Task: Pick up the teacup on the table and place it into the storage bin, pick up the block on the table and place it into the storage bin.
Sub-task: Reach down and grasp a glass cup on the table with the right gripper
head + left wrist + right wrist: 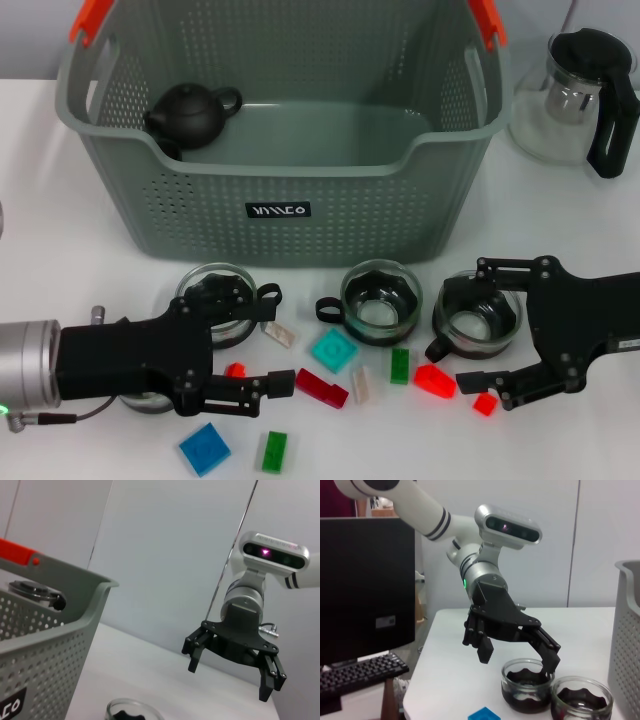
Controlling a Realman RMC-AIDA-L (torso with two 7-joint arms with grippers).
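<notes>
Three glass teacups stand in a row in front of the storage bin [280, 190]: left [203, 278], middle [380, 300], right [478, 318]. Several coloured blocks lie scattered before them, among them a teal block [333, 350], a dark red block [322, 388] and a red block [435, 380]. My left gripper [275, 338] is open well above the table, its far finger over the left teacup [527, 692] and a small red block [235, 370] well below its fingers. My right gripper [450, 365] is open too, with one finger across the right teacup and the other beside the red block.
A black teapot [190, 113] sits inside the bin at its back left. A glass pitcher with a black handle [580, 95] stands to the right of the bin. Blue [205, 448] and green [274, 451] blocks lie near the table's front edge.
</notes>
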